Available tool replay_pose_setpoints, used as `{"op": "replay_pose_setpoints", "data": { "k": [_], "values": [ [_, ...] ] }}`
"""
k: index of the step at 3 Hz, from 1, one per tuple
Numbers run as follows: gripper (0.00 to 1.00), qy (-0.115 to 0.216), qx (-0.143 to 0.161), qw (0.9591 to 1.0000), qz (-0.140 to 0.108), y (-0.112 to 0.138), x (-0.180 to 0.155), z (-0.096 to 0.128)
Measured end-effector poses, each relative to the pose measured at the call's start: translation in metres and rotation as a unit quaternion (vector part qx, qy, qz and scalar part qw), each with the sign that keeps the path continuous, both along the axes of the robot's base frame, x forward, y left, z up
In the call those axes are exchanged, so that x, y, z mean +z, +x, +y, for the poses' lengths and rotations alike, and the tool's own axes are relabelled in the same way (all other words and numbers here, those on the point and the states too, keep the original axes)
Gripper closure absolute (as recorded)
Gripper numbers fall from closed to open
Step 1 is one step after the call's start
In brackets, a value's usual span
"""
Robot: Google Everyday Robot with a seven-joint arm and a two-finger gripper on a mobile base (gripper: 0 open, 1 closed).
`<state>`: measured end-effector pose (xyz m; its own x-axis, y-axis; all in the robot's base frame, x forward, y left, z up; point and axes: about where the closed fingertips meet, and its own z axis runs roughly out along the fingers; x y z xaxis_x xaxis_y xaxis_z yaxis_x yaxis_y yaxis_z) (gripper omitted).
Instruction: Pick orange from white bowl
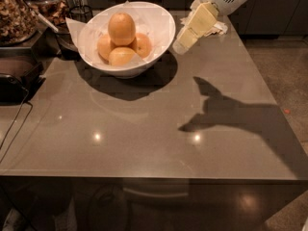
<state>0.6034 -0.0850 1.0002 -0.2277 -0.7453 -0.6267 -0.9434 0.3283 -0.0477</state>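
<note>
The white bowl (161,30) stands at the back left of the grey table, lined with thin white paper. The orange (121,28), pale and slightly oval, rests on top of three smaller oranges (121,57) in the bowl. My gripper (183,43) hangs in the air just right of the bowl's rim, pointing down and left, higher than the rim. It holds nothing that I can see.
A glass jar of dried food (17,16) and dark appliances (17,76) stand at the left edge, with a cable (14,129) running down. Crumpled white paper (216,28) lies behind the gripper. The arm's shadow (226,114) falls on the table (144,143).
</note>
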Motion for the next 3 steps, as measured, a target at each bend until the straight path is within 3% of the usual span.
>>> {"op": "replay_pose_setpoints", "data": {
  "k": [1,2,3],
  "values": [
    [0.0,0.026,-0.018,0.9994,-0.015,0.031,0.004,0.017],
    [0.0,0.037,-0.032,0.9987,-0.011,0.077,-0.005,0.057],
    [0.0,0.038,-0.031,0.9987,-0.011,0.077,-0.005,0.058]
  ]
}}
